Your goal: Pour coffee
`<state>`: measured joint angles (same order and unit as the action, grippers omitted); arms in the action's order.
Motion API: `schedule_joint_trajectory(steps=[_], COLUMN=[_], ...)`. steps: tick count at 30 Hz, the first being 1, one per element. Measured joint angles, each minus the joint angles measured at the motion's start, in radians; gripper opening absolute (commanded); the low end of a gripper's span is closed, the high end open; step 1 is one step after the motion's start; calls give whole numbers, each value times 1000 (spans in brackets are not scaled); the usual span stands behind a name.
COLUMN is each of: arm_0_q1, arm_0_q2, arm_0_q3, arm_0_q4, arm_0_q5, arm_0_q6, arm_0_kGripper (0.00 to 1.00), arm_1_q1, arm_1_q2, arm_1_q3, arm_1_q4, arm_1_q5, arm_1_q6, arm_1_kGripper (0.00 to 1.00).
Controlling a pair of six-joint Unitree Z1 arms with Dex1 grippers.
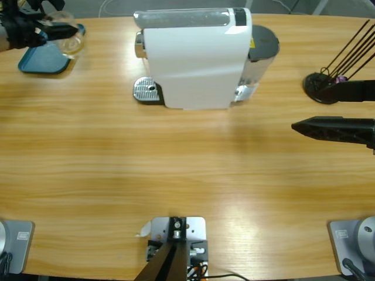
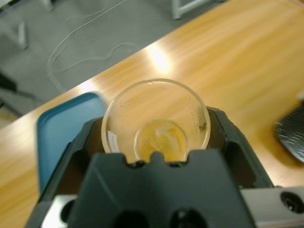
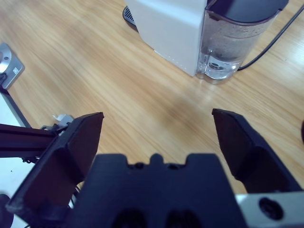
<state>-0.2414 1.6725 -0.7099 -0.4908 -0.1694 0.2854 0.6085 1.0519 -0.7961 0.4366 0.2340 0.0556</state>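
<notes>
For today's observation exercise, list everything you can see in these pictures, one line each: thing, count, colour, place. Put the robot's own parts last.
Table: one, light wood, under everything.
Coffee machine: one, white, back middle of the table.
Water tank: one, clear with a dark lid, at the machine's side.
Drip tray: one, silver metal, at the machine's front.
Tray: one, blue, back corner of the table.
Glass cup: one, clear, held over the table's edge beside the tray.
Coffee: one thin amber layer, in the cup's bottom.
Rack: one, black with thin rods, far side edge.
Left gripper: black, jaws around the cup.
Right gripper: black, jaws apart, nothing between.
</notes>
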Motion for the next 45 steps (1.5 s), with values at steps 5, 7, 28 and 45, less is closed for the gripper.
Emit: schedule_joint_trajectory(steps=[5,7,28,45], arm_0_q1=[127,158,274,277], arm_0_q2=[76,115,355,367], arm_0_q3=[-54,-74,-266,-310], arm_0_q4=[-14,-29,45,134], arm_0_q5=[26,26,26,25], arm_0_q6=[-43,-51,-79,-87], arm_0_kGripper=[0,0,0,964], arm_1_q1=[0,0,-4,-5], arm_1_q2=[0,6,155,185], arm_1_q3=[-4,-6,-105,-109], arm_1_q4=[2,3,-1,-3], arm_1_q5=[0,0,9,21], arm_1_q6=[-1,-3,-19,-26], arm_1_kGripper=[1000,1000,1000,1000])
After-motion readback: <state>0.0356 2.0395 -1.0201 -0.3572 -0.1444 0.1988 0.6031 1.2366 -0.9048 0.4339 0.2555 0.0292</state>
